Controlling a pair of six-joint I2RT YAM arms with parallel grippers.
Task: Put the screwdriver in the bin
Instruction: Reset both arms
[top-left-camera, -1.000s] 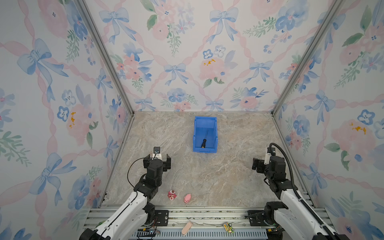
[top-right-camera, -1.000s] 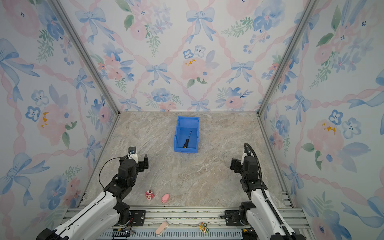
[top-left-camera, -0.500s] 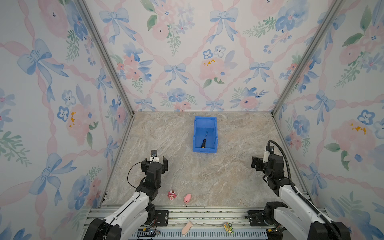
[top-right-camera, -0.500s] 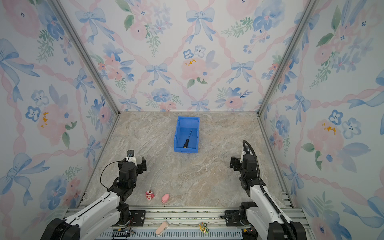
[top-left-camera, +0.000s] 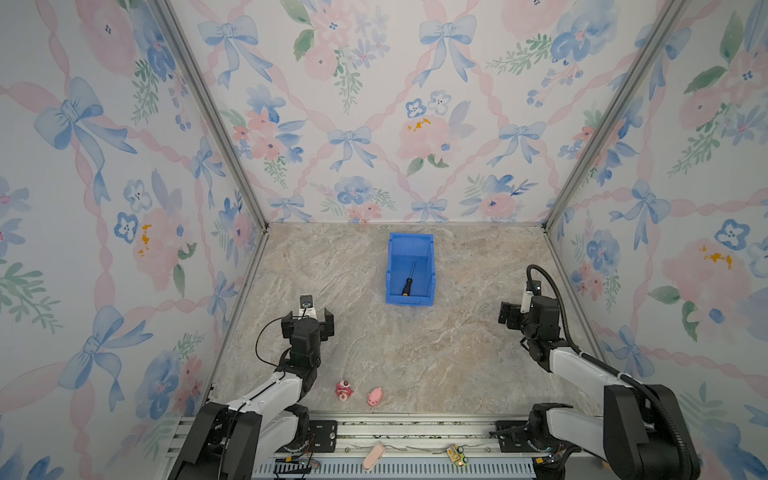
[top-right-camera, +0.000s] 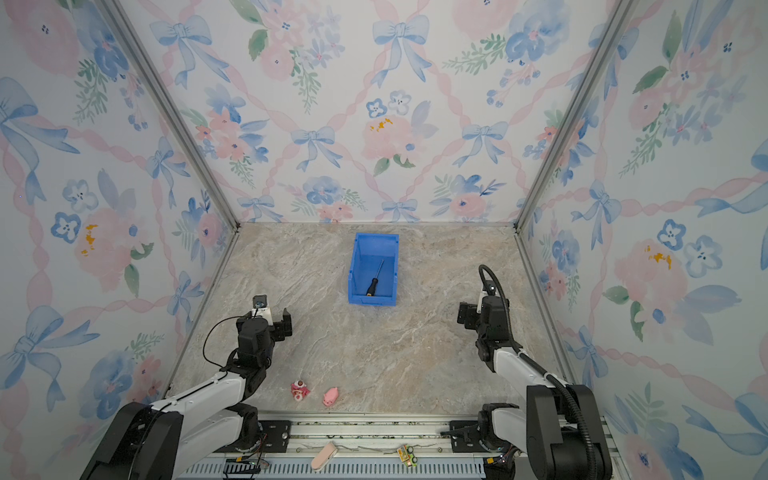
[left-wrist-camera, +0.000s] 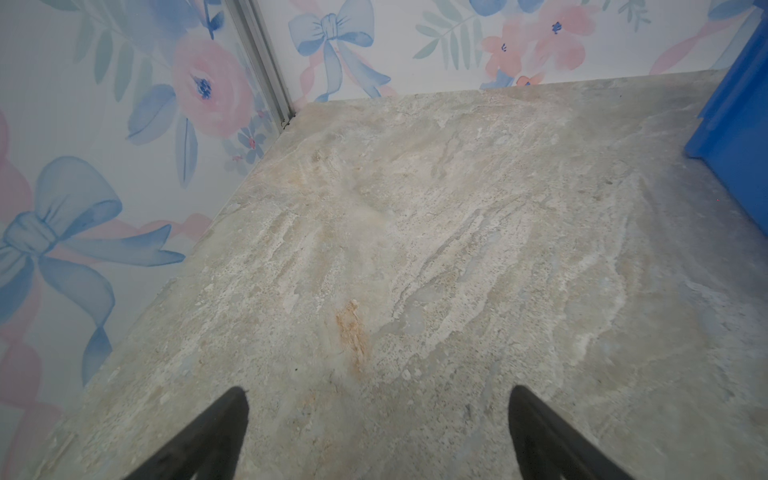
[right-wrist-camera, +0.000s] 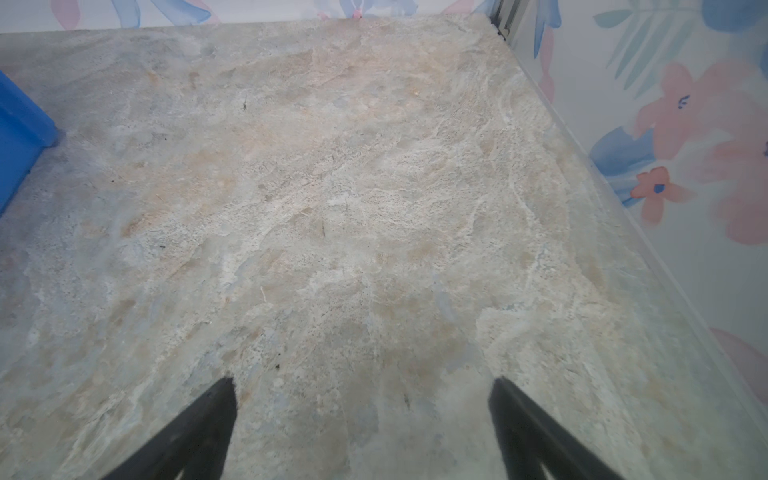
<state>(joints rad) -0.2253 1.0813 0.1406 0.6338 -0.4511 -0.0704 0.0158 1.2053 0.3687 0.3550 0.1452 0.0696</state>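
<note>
The blue bin (top-left-camera: 392, 266) (top-right-camera: 353, 270) stands at the middle back of the stone table in both top views. Inside it lies the screwdriver (top-left-camera: 408, 282) (top-right-camera: 374, 280), black handle toward the front lip, thin shaft pointing to the back. My left gripper (top-left-camera: 307, 322) (left-wrist-camera: 378, 395) is open and empty over the front left of the table, well short of the bin. My right gripper (top-left-camera: 513, 316) (right-wrist-camera: 361, 386) is open and empty at the front right. Each wrist view catches only a blue corner of the bin (left-wrist-camera: 735, 124) (right-wrist-camera: 18, 137).
Two small pink toys (top-left-camera: 345, 390) (top-left-camera: 375, 396) lie near the front edge between the arms. Flowered walls close in the left, back and right sides. A metal rail (top-left-camera: 415, 428) runs along the front.
My right gripper has moved slightly toward the back and my left gripper has lowered slightly. The screwdriver and bin have not moved.
</note>
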